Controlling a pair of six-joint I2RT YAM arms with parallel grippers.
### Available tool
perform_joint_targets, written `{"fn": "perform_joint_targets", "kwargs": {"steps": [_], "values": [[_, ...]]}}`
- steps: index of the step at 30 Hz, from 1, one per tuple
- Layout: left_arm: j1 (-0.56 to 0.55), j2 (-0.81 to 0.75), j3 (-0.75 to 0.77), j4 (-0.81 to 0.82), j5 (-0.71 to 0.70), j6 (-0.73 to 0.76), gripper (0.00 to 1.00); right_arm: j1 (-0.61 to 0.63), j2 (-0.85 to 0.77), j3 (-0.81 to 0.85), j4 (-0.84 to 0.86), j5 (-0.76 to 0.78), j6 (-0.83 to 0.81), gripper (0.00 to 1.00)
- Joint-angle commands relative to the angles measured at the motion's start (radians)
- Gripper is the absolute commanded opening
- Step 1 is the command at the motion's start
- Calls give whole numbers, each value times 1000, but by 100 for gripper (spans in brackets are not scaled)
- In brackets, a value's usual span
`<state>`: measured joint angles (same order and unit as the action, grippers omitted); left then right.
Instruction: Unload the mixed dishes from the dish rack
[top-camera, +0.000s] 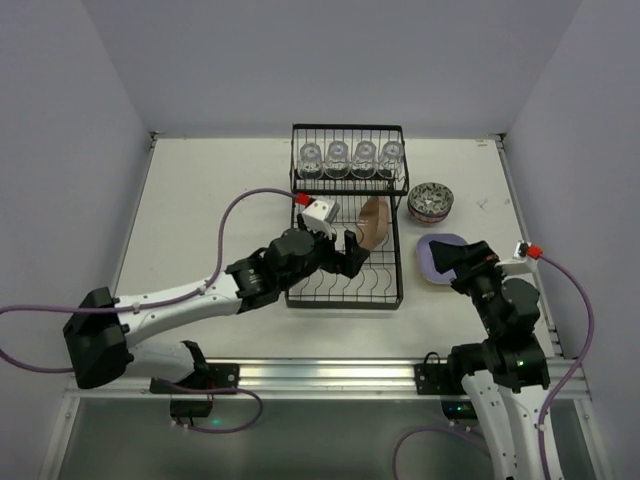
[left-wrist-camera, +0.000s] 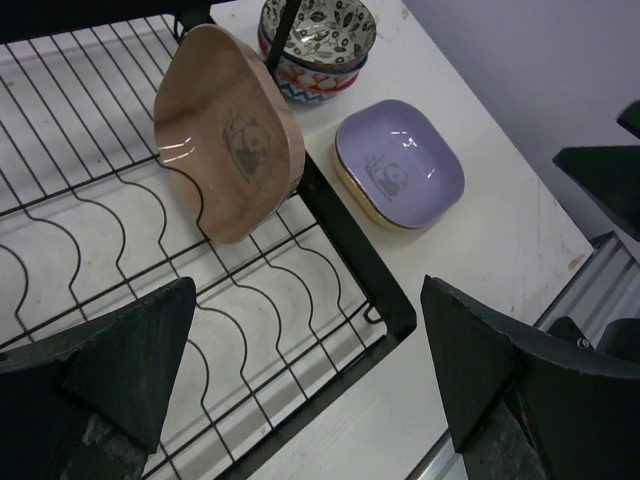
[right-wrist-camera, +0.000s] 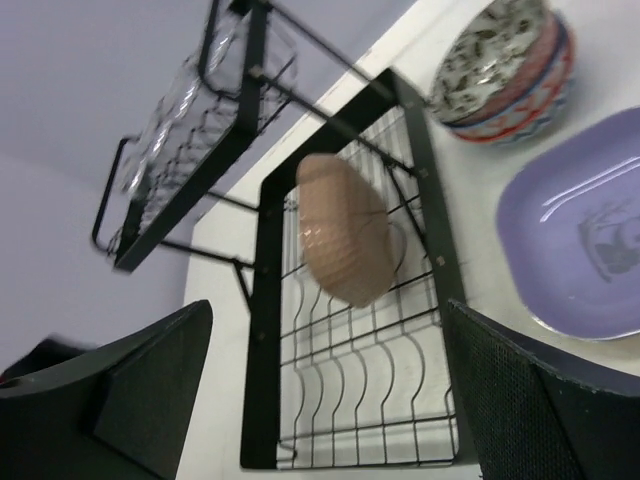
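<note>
1. Wide-set jaws of the left gripper (left-wrist-camera: 308, 300) fill the foreground of its wrist view. They are spread apart and hold nothing, poised over the lower tier of the dish rack (left-wrist-camera: 355, 262).
2. Just beyond it we see the brown plate (left-wrist-camera: 230, 140) standing on edge among the curved prongs and leaning slightly. It is the only plate we can find in the rack.
3. We judge this plate stiff, glazed and slick, fairly light but breakable. The sensible hold looks to be across its upper rim, one finger on each face, with a straight lift to clear the prongs.
4. Past the rack's right rail, the right gripper (top-camera: 465, 258) hangs with its jaws likewise apart and empty, at the edge of the purple plate (left-wrist-camera: 400, 165).
5. That plate lies flat on the table (top-camera: 200, 220) on top of the yellow plate (left-wrist-camera: 372, 210), of which only the rim shows.
6. Behind the plates, the patterned bowls (top-camera: 431, 202) sit nested in one stack on the table, just beside the rack's right end.
7. Farthest out, four clear glasses (top-camera: 350, 158) stand in a row on the raised upper shelf. We reckon them thin-walled and slippery, calling for a gentle grip around the body.
8. By our reckoning, the brown plate and the glasses are what remain to unload.
</note>
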<state>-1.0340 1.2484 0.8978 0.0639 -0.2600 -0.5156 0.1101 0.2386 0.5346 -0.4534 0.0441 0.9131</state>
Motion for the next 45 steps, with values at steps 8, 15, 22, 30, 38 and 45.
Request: {"fn": "perform_joint_targets", "kwargs": {"steps": [8, 15, 22, 30, 38, 45], "values": [[78, 310, 4, 517, 97, -14, 91, -3, -51, 28, -80, -521, -163, 99], [89, 469, 53, 651, 93, 23, 79, -3, -113, 59, -148, -547, -197, 99], [97, 539, 75, 721, 71, 87, 74, -3, -143, 119, -241, -601, -230, 98], [126, 608, 99, 800, 162, 92, 47, -3, -194, 168, -297, -619, -226, 98], [140, 643, 115, 830, 217, 52, 35, -3, -209, 171, -314, -647, -217, 97], [146, 677, 115, 855, 255, -10, 19, -3, -213, 194, -327, -641, -217, 97]]}}
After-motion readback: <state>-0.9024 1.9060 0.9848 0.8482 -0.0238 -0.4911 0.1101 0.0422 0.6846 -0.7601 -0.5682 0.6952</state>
